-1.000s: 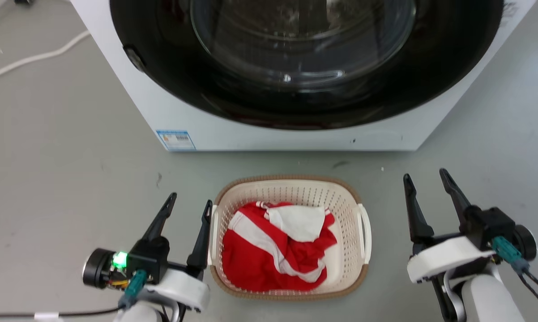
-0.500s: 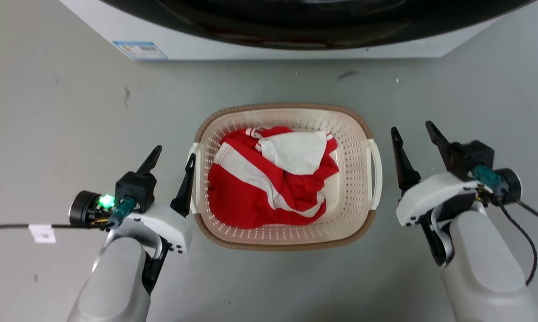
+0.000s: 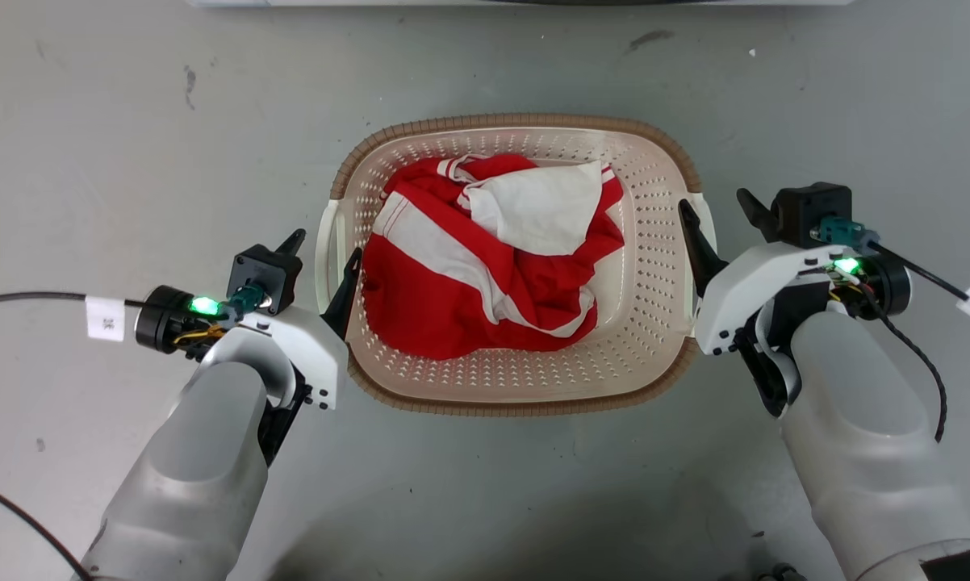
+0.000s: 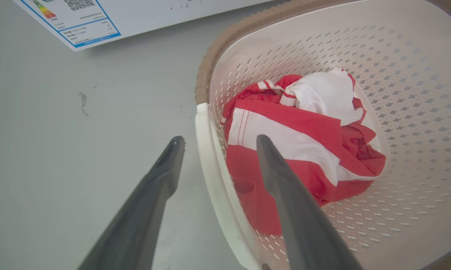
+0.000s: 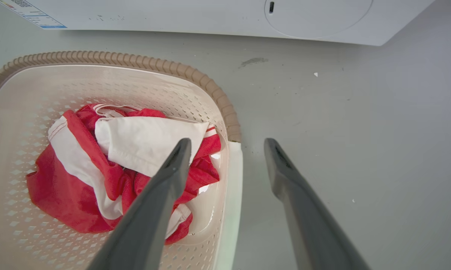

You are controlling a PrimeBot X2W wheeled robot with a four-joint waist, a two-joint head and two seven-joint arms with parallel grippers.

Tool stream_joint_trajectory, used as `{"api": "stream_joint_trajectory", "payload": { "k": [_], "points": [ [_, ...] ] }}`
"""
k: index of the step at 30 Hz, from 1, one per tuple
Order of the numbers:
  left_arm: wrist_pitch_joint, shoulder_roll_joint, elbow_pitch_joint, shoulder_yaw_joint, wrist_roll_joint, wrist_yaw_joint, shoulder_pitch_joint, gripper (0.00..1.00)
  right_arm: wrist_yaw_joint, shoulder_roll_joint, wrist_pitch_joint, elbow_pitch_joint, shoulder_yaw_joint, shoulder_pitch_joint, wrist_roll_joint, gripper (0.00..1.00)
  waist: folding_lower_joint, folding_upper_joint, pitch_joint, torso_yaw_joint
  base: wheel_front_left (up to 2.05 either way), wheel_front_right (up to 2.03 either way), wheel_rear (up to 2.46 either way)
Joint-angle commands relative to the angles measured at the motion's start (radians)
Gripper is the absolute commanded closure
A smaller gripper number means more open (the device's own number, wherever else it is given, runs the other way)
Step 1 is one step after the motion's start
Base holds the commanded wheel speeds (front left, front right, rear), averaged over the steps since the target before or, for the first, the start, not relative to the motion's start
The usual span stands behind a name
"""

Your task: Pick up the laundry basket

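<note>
The left hand (image 3: 328, 244), wide, straddles the left handle (image 4: 210, 150) of the basket (image 3: 517, 123); the right hand (image 3: 712, 200), wide, straddles the right handle (image 5: 233, 180).

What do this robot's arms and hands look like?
Pale grey forearms with white wrist shells. The left hand and right hand each have two long dark tapered fingers, a green light, teal plug and black cable carrying a white tag.
</note>
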Motion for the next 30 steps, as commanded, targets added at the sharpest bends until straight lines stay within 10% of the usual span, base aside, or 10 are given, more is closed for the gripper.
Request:
{"api": "stream_joint_trajectory", "payload": {
  "k": [1,30],
  "points": [
    [-0.003,0.003,0.020,-0.016,-0.016,-0.001,-0.021,0.00,0.000,0.001,0.004,0.014,0.007,-0.025,0.008,0.00,-0.0001,0.0000,0.015,0.006,0.00,0.00,0.00],
    [0.166,0.132,0.108,-0.628,-0.554,0.000,-0.306,0.00,0.000,0.001,0.226,0.337,0.072,-0.247,0.036,0.00,-0.0001,0.0000,0.095,0.025,0.00,0.00,0.00]
  ]
}}
